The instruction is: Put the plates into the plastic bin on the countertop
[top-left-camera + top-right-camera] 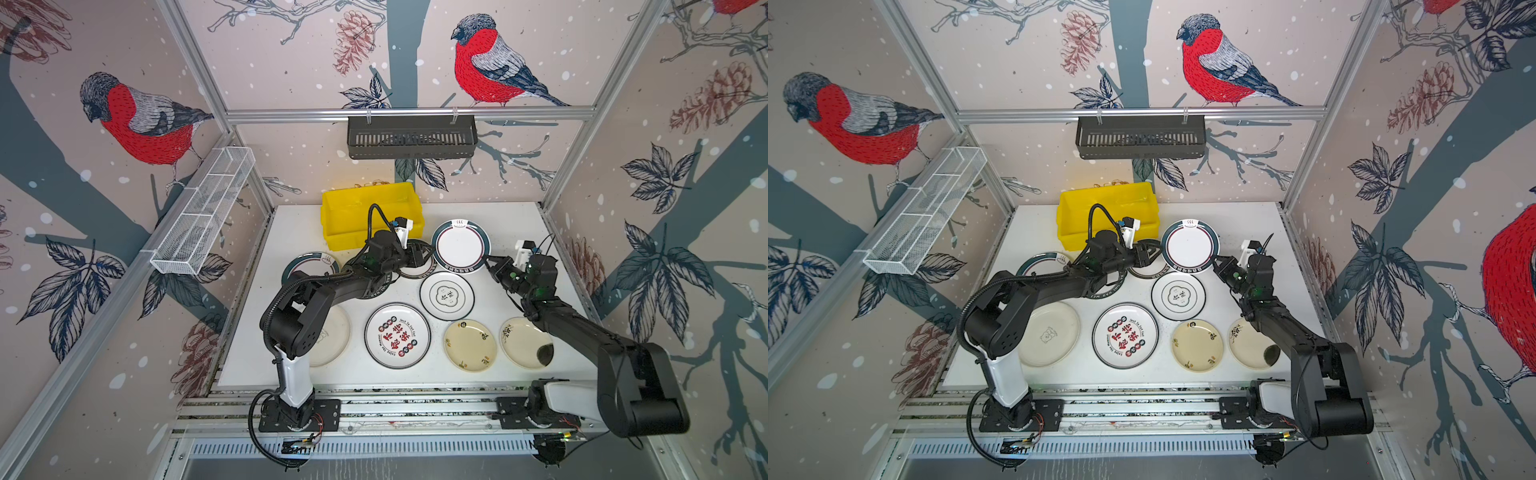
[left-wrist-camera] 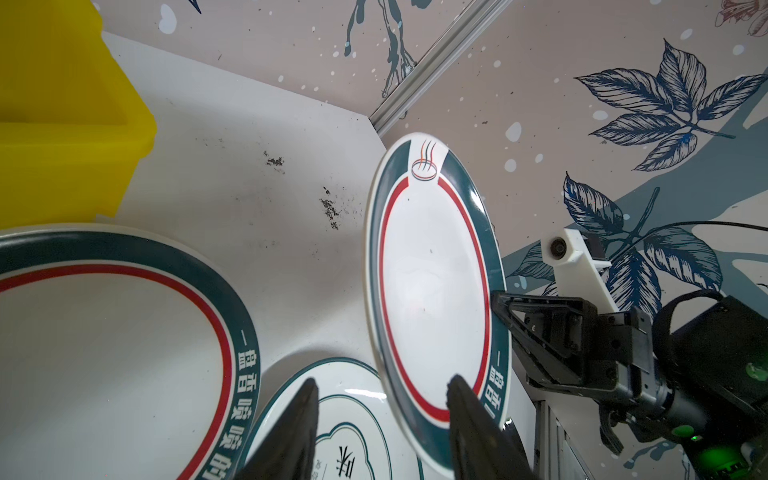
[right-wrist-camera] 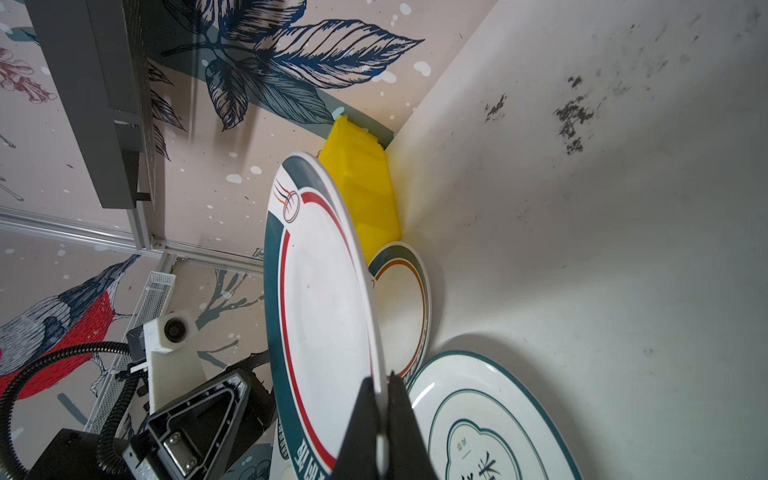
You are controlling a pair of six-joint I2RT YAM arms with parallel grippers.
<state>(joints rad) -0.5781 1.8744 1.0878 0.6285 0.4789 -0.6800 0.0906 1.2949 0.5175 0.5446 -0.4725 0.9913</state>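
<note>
Right wrist view: the right end effector (image 3: 380, 380) pinches the rim of a green-rimmed plate (image 3: 324, 311), holding it tilted up off the bench (image 1: 519, 232). That is likely so the left end effector (image 2: 382, 380), jaws apart at its other side, can take hold of it.
</note>
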